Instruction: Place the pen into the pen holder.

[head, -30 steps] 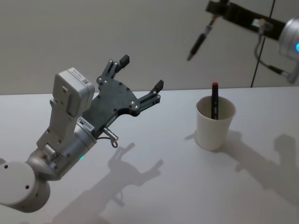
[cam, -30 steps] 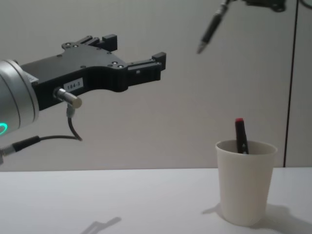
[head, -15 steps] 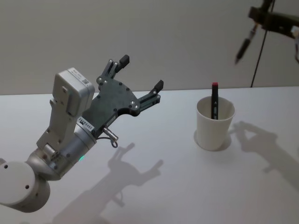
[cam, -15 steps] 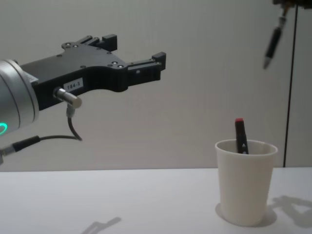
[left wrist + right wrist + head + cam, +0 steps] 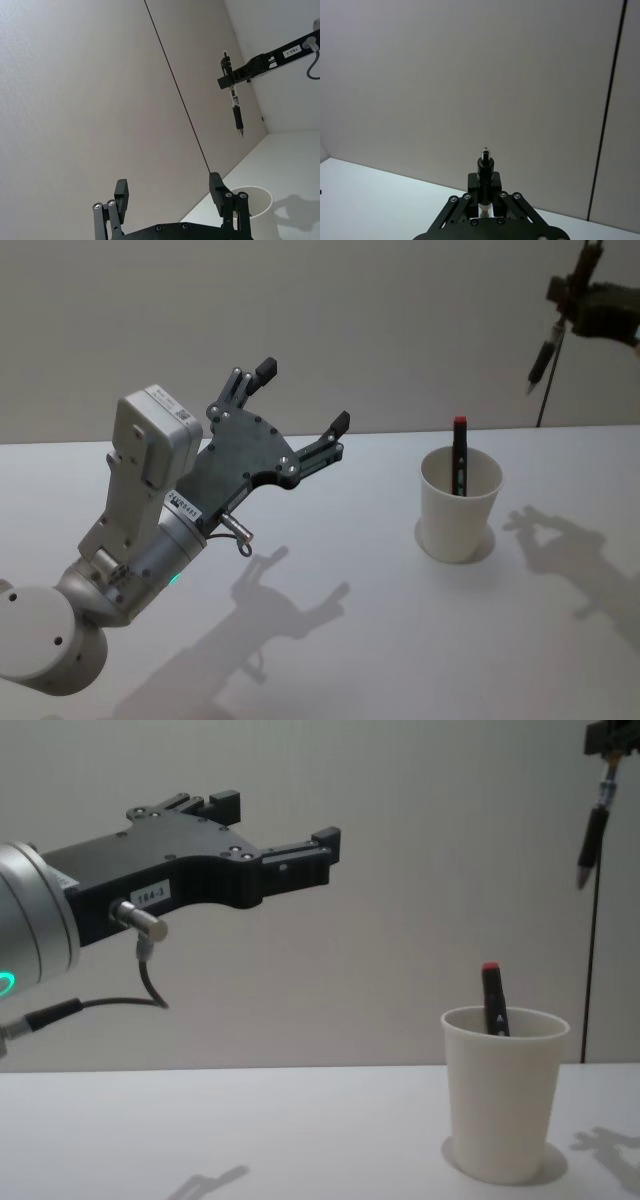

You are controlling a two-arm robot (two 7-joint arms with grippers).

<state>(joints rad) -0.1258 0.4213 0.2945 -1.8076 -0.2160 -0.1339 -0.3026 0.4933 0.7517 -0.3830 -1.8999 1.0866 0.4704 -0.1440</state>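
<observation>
Entry, pen-to-holder run. Your right claw [image 5: 560,302] was clenched on the black pen [image 5: 540,362], gripping it near the top end so the barrel hung almost straight down with the writing tip lowest. That grip looked chosen so the tip could lead into the cup mouth without any wrist turn. The right wrist view confirmed the closure: both fingers [image 5: 496,186] pressed against the barrel, with the pen's upper end standing up between them.

The pen holder [image 5: 458,506], a plain white paper cup, stood upright on the desk [image 5: 380,640], well below the right claw and off toward the robot's left of it. The pen tip was therefore high above the rim and not over the opening. A red-capped marker [image 5: 460,455] already stood in the cup, leaning against the far wall, which left the near part of the mouth free.

Your left claw [image 5: 300,400] was released, fingers spread wide, holding nothing. It hung raised above the desk, well to the left of the cup and clear of the right arm's path; I judged it idle. From the left wrist view the cup rim [image 5: 250,192] sat just beyond the left claw's fingertips, with the hanging pen [image 5: 234,107] high above it.

Judgement: carry stage, insertion not yet done. The next move would call for bringing the right claw over the cup, then lowering. Risk: the tip could strike the marker or the light cup's rim and tip it.
</observation>
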